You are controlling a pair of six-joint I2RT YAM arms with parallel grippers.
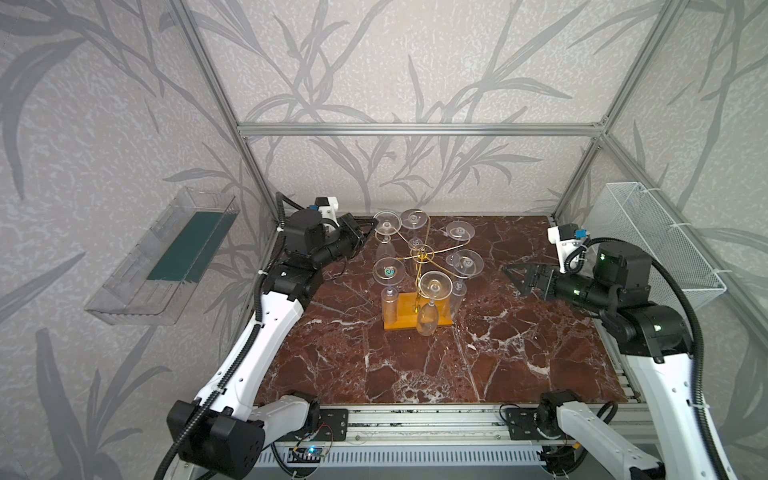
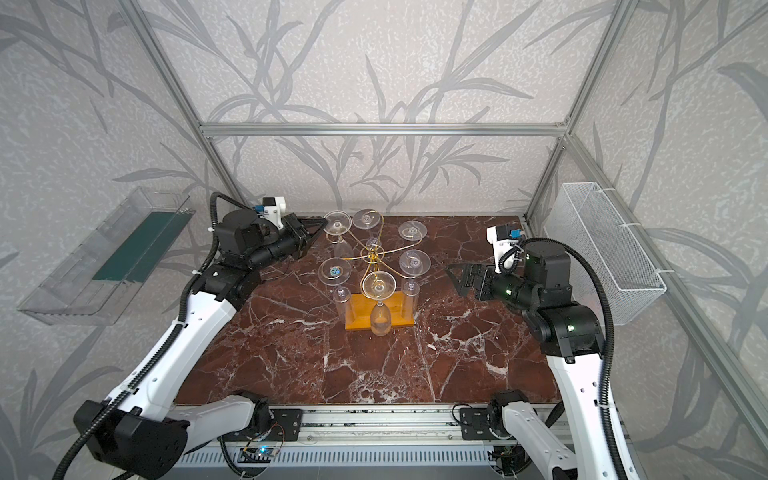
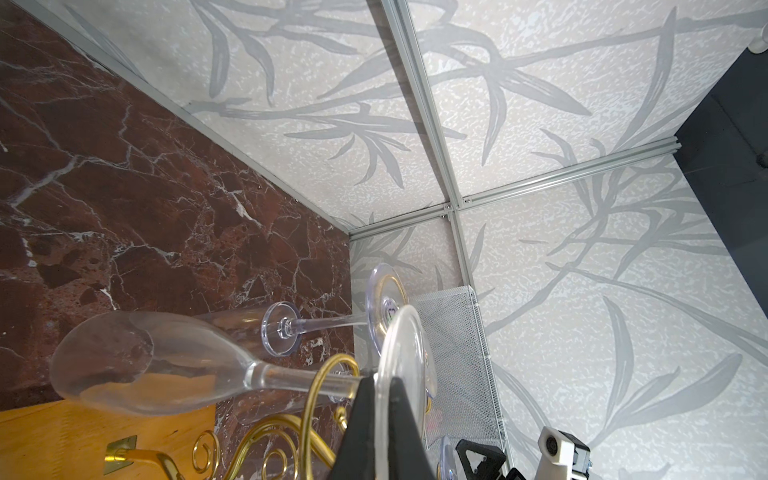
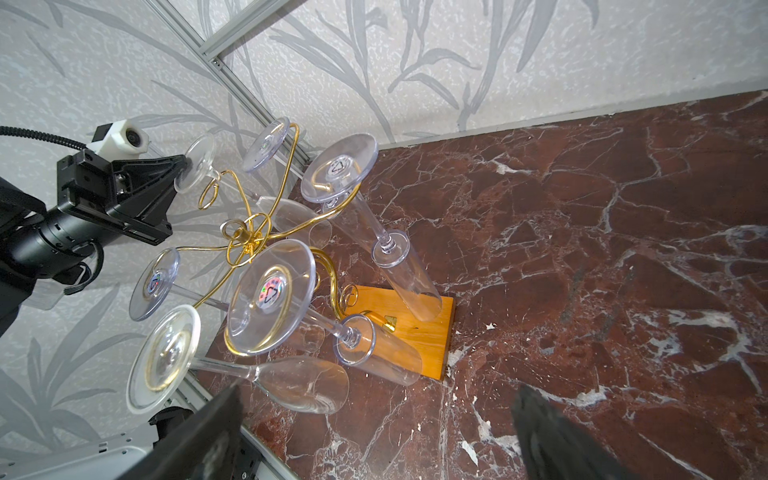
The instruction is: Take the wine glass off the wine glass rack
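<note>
The wine glass rack [image 1: 422, 252], gold wire on an orange-yellow wooden base [image 1: 409, 319], stands mid-table with several clear glasses hanging bowl-down. At its back left hangs the wine glass [image 1: 387, 224], and my left gripper [image 1: 371, 227] is shut on the rim of its round foot. In the left wrist view the two black fingers [image 3: 361, 419] pinch the foot disc [image 3: 409, 349]. The stem still runs through a gold spiral loop [image 3: 328, 374], and the bowl [image 3: 145, 361] points away. My right gripper [image 1: 514, 277] is open to the right of the rack, apart from it, holding nothing.
A clear plastic bin [image 1: 166, 257] hangs on the left wall and a white wire basket [image 1: 660, 241] on the right wall. Other glasses crowd the rack's arms [image 4: 270, 291]. Aluminium frame posts stand at the back corners. The rack stands on a red-brown marble tabletop [image 1: 415, 374].
</note>
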